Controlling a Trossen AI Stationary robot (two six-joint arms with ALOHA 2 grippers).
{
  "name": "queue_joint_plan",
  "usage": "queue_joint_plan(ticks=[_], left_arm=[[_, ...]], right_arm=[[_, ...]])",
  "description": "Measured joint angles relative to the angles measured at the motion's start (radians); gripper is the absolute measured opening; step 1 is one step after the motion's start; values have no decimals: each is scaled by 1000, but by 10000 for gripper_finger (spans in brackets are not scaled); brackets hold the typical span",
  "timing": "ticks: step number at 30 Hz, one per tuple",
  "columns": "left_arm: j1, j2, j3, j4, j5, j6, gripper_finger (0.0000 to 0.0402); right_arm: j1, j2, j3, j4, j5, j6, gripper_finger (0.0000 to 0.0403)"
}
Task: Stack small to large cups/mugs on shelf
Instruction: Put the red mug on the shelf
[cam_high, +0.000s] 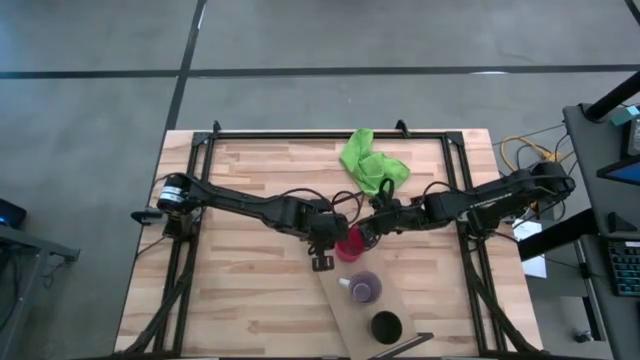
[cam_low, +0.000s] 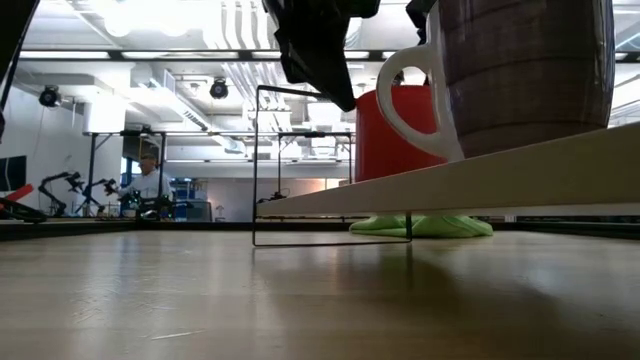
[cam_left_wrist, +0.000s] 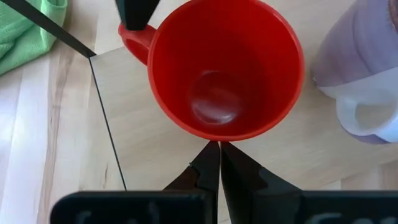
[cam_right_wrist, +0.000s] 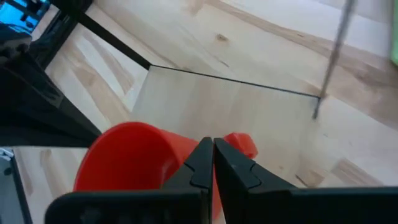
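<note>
The red cup (cam_high: 348, 246) stands at the far end of the light-wood shelf (cam_high: 352, 318), between my two grippers. It also shows in the left wrist view (cam_left_wrist: 224, 68), the right wrist view (cam_right_wrist: 127, 163) and the low view (cam_low: 385, 135). The purple cup (cam_high: 363, 287) and the black cup (cam_high: 386, 326) stand nearer on the shelf. My left gripper (cam_left_wrist: 219, 152) is shut at the cup's wall about a quarter turn from the handle. My right gripper (cam_right_wrist: 213, 148) is shut at the handle side. My left gripper's shut fingertips (cam_left_wrist: 211, 155) lie against the red cup's outer wall just under the rim (cam_left_wrist: 214, 138), about a quarter turn from the handle. They come slanting down from the table's left. The cup stands on the shelf, mouth up. My right gripper's shut fingers (cam_right_wrist: 202, 158) stand between the cup's wall (cam_right_wrist: 168, 155) and its handle (cam_right_wrist: 241, 144), coming from above and the table's right. Nothing shows between the fingers. Whether they touch the handle cannot be told.
A crumpled green cloth (cam_high: 372, 162) lies on the slatted tabletop (cam_high: 250, 300) behind the grippers. In the low view the shelf (cam_low: 450, 185) sits raised on a thin black wire frame (cam_low: 300, 240). A black frame (cam_high: 300, 134) runs along the table's far and side edges.
</note>
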Motion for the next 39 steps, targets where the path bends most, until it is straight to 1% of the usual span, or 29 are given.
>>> queue_joint_plan(ticks=[3, 10, 24, 29, 32, 35, 39], left_arm=[[0, 0, 1, -1, 3, 0, 0], [0, -12, -1, -91, -19, -3, 0], [30, -12, -3, -77, -32, 0, 0], [38, -11, -3, -77, -32, -1, 0], [40, -10, -3, -77, -32, -2, 0], [40, -10, -4, -77, -32, -3, 0], [40, -10, -4, -76, -31, -3, 0]], right_arm=[[0, 11, 0, 6, 1, -20, 8], [0, 14, 0, -16, 11, -15, 8], [2, 14, 0, 10, 13, -37, 8], [3, -9, 0, 9, 13, -37, 8], [6, -35, 0, 10, 34, -38, 8], [15, -65, 0, -6, 35, -38, 9], [48, -78, 0, -83, 33, -5, 9]])
